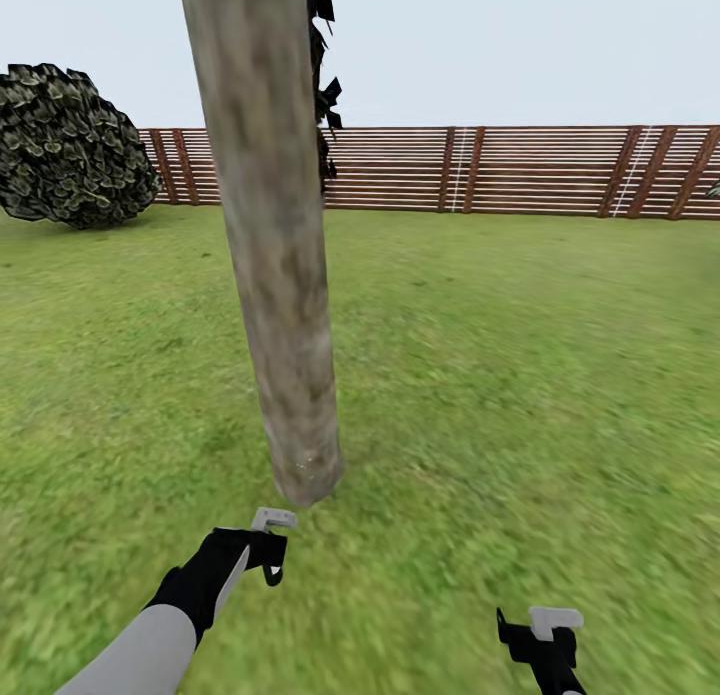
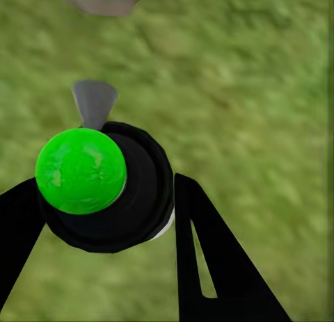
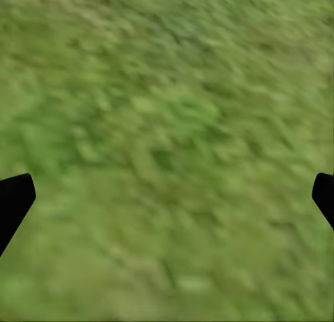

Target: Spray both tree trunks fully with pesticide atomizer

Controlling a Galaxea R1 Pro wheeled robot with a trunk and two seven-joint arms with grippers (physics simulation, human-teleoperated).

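1. Left gripper (image 2: 104,218): black fingers closed round the pesticide atomizer (image 2: 104,190), a black-bodied bottle w/ a bright green cap and a grey nozzle. In the head view the left gripper (image 1: 262,547) sits low at near left, w/ its own pale piece near the trunk base.
2. Right gripper (image 3: 167,197): fingers spread wide, nothing btwn them, grass below. In the head view it (image 1: 545,635) hangs at near right, well apart from the trunk.
3. Tree trunk (image 1: 275,235): thick, mottled grey-tan, just beyond the left gripper, near-left of centre; its foot meets the lawn (image 1: 520,375) just beside the nozzle.
4. Further out: dark bush (image 1: 65,145) at far left, slat fence (image 1: 520,170) across the far side.
5. Progress, as I judge it: pickup is done and the robot is in place at 1 of 2 trees. Only a few small pale spray specks are visible on the bark, near the trunk's foot, so coverage isn't full yet. Left: cover this trunk fully, then go to the 2nd tree.
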